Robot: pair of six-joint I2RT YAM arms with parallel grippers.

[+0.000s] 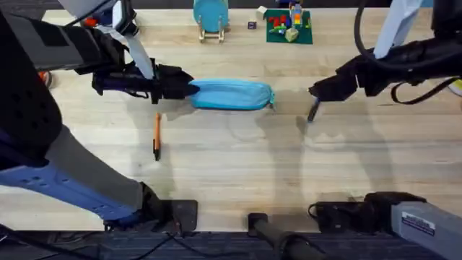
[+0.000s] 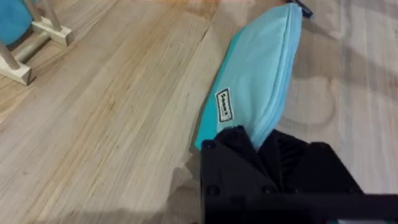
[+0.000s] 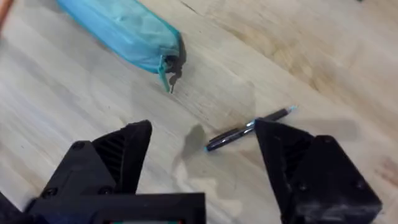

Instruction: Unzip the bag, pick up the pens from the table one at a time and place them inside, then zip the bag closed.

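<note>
Lying zipped, bag; both pens on table.

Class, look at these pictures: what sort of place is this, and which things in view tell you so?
Probably a robot test bench or lab: two robot arms work over a pale plank table set with practice props, a blue pouch, pens, and toy bricks on a green plate.

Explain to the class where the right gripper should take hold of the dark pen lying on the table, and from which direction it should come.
Grip the dark pen at mid-barrel, coming straight down from above. It lies flat on the table, apart from the bag, so only its long sides offer purchase. The right gripper is open above it; its fingers should probably close across the barrel, not along it.
</note>
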